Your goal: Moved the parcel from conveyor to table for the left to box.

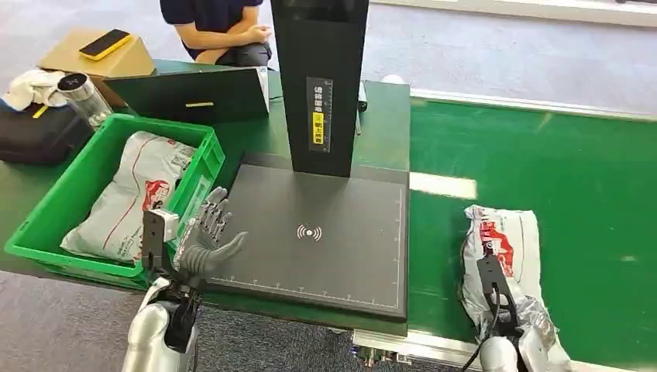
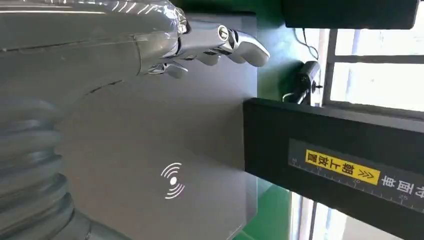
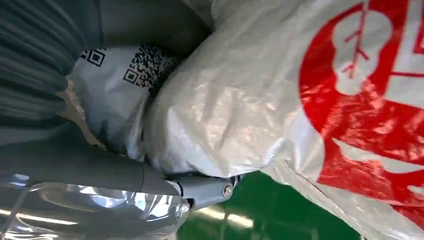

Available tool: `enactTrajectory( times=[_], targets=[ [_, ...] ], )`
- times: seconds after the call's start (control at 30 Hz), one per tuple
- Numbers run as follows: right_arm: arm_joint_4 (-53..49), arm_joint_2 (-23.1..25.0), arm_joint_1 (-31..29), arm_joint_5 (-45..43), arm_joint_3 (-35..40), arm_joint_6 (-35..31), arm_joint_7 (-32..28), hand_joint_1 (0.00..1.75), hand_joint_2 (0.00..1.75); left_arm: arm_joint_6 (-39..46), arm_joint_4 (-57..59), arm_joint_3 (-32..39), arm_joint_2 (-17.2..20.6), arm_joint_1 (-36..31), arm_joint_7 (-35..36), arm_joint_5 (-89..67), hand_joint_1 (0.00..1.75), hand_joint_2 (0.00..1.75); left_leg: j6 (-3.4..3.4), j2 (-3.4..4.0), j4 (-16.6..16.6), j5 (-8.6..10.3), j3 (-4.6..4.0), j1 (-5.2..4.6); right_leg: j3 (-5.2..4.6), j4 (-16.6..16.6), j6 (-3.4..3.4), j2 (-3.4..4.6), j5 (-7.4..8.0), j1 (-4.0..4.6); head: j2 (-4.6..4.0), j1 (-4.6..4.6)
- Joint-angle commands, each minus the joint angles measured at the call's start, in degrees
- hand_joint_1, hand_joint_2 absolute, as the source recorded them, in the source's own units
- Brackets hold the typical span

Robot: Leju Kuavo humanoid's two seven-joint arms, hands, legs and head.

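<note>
A white plastic parcel (image 1: 503,232) with red print lies on the green conveyor (image 1: 565,155) at the right. My right hand (image 1: 502,306) is at its near end. In the right wrist view the silver fingers reach under the crinkled parcel (image 3: 280,100) and the grey thumb is at the upper left, so the hand grips it. My left hand (image 1: 208,232) hovers with fingers spread over the left edge of the black scanner pad (image 1: 333,256) on the table, holding nothing. The left wrist view shows this left hand (image 2: 150,45) above the pad (image 2: 165,140).
A green crate (image 1: 46,225) at the left holds another white parcel (image 1: 132,194). A tall black post (image 1: 319,85) rises from the pad's far edge. Behind are a dark laptop (image 1: 190,93), a cardboard box (image 1: 116,62), a jar (image 1: 81,97) and a seated person (image 1: 217,27).
</note>
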Motion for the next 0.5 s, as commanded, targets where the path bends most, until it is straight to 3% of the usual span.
enactTrajectory(
  times=[0.03,0.37,0.43,0.5],
  targets=[
    [5.65,-1.48,-1.65,-2.61,2.54,0.44,-0.76,1.75,1.75,0.34,2.01,0.1,0.29,-0.9,0.3,0.4,0.0,1.75,-0.15,-0.02,-0.18,0.02,0.21,0.02,0.21,-0.17,-0.01,-0.07,0.02,0.01,0.02,0.0],
    [4.2,-1.17,-1.63,-5.68,2.99,-1.09,-3.21,1.75,1.75,0.59,1.71,0.18,0.32,-0.65,0.21,0.56,0.0,1.75,-0.11,0.02,-0.1,0.01,0.21,0.06,0.17,-0.09,-0.01,-0.01,0.01,-0.01,0.0,0.0],
    [2.76,-0.82,-1.35,-8.05,2.94,-2.85,-5.96,1.75,1.75,0.63,1.33,0.3,0.31,-0.48,0.19,0.64,0.0,1.75,-0.12,0.0,-0.13,0.01,0.23,0.06,0.2,-0.12,-0.01,-0.04,0.01,-0.01,0.02,0.0],
    [-2.31,0.12,-0.93,-12.93,3.22,-7.94,-12.37,1.75,1.75,0.69,0.17,0.72,0.31,0.13,-0.02,0.89,0.0,1.75,-0.12,0.01,-0.14,0.01,0.24,0.05,0.22,-0.14,0.0,-0.03,0.01,-0.02,0.02,0.0]
  ],
)
